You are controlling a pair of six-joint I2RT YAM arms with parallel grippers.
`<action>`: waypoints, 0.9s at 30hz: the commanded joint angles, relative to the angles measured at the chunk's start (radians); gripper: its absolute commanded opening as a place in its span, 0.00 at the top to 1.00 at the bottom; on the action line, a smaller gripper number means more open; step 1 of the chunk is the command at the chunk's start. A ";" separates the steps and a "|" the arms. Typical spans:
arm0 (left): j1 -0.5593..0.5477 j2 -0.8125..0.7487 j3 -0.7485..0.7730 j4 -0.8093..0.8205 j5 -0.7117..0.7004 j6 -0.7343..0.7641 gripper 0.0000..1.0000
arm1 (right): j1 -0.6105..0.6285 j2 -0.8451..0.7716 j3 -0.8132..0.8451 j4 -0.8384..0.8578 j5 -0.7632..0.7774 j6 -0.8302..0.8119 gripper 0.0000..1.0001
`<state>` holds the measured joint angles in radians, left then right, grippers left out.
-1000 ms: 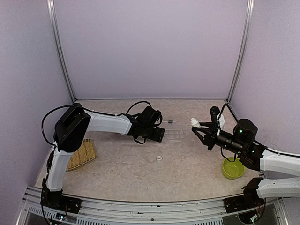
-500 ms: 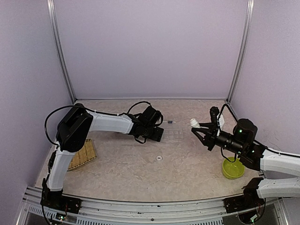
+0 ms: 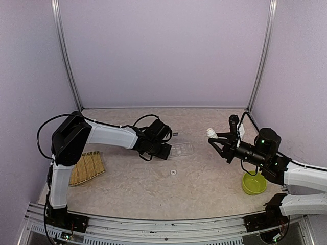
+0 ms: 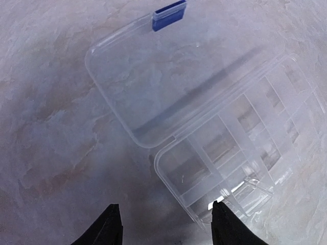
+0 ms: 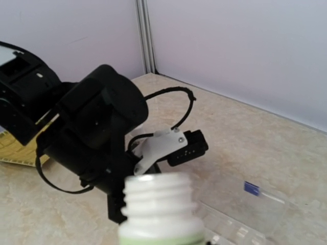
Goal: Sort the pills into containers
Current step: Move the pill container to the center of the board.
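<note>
The clear compartment box (image 4: pixel 230 148) lies open on the table, its lid (image 4: pixel 148 76) with a blue latch (image 4: pixel 168 13) folded flat beside it. It also shows in the top view (image 3: pixel 182 149) and the right wrist view (image 5: pixel 250 206). My left gripper (image 4: pixel 166 227) is open and empty, just short of the box's near corner, with its right finger over the box edge. My right gripper (image 3: pixel 217 139) is shut on an uncapped white bottle (image 5: pixel 159 204), held tilted above the table to the right of the box. No pills show; the compartments look empty.
A small white cap (image 3: pixel 173 172) lies on the table in front of the box. A lime-green bowl (image 3: pixel 254 184) sits at the right under my right arm. A woven bamboo tray (image 3: pixel 88 167) lies at the left. Walls close the back and sides.
My left gripper has drawn back to the left and nearer. The box has shifted slightly left and turned. My right arm and the bottle have stayed put.
</note>
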<state>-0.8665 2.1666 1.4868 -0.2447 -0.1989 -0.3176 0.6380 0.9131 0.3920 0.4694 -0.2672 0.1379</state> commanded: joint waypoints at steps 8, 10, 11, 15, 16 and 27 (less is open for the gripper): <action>-0.027 -0.136 -0.113 -0.135 -0.007 -0.014 0.46 | -0.009 -0.006 0.022 0.013 -0.034 0.020 0.95; -0.031 -0.155 -0.130 -0.151 -0.001 -0.012 0.46 | -0.009 -0.004 0.021 0.014 -0.041 0.017 0.95; -0.033 -0.167 -0.144 -0.157 0.007 -0.012 0.46 | -0.009 -0.002 0.021 0.019 -0.048 0.017 0.95; -0.045 -0.206 -0.179 -0.190 0.024 -0.005 0.47 | -0.009 0.022 0.018 0.036 -0.086 0.007 0.95; -0.049 -0.215 -0.186 -0.199 0.027 -0.003 0.46 | -0.009 0.030 0.018 0.044 -0.099 0.006 0.95; -0.062 -0.273 -0.256 -0.273 -0.028 0.009 0.46 | -0.009 0.082 0.023 0.072 -0.164 0.003 0.95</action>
<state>-0.9237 1.9369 1.2549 -0.4759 -0.1955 -0.3195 0.6380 0.9863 0.3939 0.5068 -0.4004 0.1486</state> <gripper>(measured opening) 0.534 0.280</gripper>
